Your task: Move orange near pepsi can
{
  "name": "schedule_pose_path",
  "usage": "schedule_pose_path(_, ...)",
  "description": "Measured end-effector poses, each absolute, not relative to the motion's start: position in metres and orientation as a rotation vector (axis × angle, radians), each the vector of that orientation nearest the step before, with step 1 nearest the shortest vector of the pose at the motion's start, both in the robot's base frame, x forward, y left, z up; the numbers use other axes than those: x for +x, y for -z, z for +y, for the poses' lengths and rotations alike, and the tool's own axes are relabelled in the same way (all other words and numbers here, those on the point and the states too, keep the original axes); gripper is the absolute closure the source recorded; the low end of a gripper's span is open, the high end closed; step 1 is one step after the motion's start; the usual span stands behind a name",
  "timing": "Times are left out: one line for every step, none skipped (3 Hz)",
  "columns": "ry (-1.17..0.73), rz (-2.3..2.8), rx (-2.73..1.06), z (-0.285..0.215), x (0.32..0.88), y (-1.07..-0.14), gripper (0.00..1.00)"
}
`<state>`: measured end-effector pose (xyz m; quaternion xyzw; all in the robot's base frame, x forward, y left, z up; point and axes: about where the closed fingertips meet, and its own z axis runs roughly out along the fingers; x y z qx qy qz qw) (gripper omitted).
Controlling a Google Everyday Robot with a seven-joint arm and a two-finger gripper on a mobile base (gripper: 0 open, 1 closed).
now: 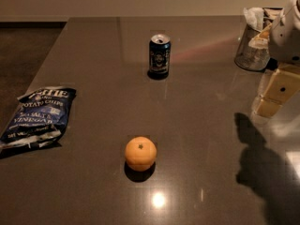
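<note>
On the dark table [211, 139], a blue chip bag [38, 114] lies flat at the left edge. The orange [140, 153] sits front centre, stem mark up, well apart from the pepsi can [159, 56], which stands upright farther back and slightly right. A clear container [253, 50] stuffed with paper stands at far right. The gripper [274, 97] hangs just in front of it, well apart from the fruit and carrying nothing; whether it is wide or narrow I cannot tell.

Risks, as I judge them: the round orange on this glossy top could roll toward the bag after an off-centre pinch. Set down too close, it could topple the can. The arm swinging in from the right could clip the container.

The bag reads "POTATO CHIPS" and, seemingly, "SALT & VINEGAR". The can's pale emblem is unreadable
</note>
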<state>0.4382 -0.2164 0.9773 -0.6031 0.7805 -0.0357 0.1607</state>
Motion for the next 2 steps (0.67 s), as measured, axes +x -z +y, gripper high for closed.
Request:
schedule_pose_path(0.102,2.229,-1.722,-0.216,0.438,-0.977,0.0)
schedule_pose_path(0.052,2.199,-1.72,-0.204,0.432,-0.97,0.0)
